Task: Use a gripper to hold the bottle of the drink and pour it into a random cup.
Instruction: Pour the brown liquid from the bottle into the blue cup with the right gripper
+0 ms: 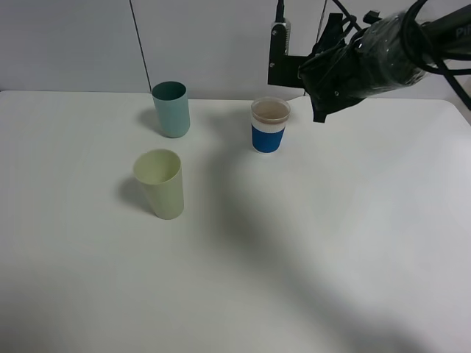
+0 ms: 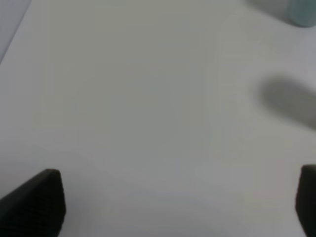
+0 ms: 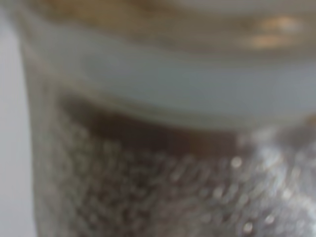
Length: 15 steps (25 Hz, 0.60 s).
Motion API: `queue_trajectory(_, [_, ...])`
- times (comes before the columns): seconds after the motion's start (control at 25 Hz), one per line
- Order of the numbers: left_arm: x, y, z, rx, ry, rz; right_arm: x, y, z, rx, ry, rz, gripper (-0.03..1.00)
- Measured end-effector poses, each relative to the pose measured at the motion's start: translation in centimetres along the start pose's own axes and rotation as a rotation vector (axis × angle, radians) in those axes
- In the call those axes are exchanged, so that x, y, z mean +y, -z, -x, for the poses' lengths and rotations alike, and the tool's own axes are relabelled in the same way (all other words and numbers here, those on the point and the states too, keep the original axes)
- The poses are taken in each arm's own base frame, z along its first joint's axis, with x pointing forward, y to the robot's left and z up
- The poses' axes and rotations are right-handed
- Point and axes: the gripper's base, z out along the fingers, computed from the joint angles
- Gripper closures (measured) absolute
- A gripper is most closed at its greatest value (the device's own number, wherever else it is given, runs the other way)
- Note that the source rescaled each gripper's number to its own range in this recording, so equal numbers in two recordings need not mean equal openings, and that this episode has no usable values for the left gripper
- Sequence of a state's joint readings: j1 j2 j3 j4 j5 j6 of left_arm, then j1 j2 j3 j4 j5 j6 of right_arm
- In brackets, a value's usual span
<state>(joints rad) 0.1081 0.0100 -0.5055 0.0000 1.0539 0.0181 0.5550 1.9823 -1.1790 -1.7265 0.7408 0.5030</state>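
The bottle (image 3: 163,123) fills the right wrist view as a blurred close-up: clear plastic beaded with droplets, a white band, and a thin streak of brown drink (image 3: 163,138) inside. My right gripper (image 1: 294,70) hangs high at the back right, just above and to the right of the cup (image 1: 268,132), and is shut on the bottle. I cannot make the bottle out in the exterior high view. The cup is white with a blue band, and its inside looks brownish. My left gripper (image 2: 177,207) is open over bare table, with its dark fingertips (image 2: 39,200) far apart.
A tall teal cup (image 1: 171,109) stands at the back left of the white table (image 1: 309,243). A pale green cup (image 1: 160,182) stands in front of it. The right arm, wrapped in plastic with cables, crosses the top right corner. The teal cup's base (image 2: 303,12) shows in the left wrist view.
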Motion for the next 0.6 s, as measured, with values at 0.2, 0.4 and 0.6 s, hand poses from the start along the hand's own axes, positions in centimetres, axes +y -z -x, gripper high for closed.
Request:
queue_trajectory(0.2, [0.00, 0.00, 0.00, 0.000, 0.000, 0.000, 0.01, 0.16, 0.16, 0.001, 0.070, -0.005, 0.96])
queue_trajectory(0.4, [0.00, 0.00, 0.00, 0.000, 0.000, 0.000, 0.01, 0.22, 0.21, 0.002, 0.082, -0.007, 0.96])
queue_trajectory(0.6, [0.00, 0.00, 0.00, 0.000, 0.000, 0.000, -0.05, 0.22, 0.12, 0.014, 0.089, -0.012, 0.96])
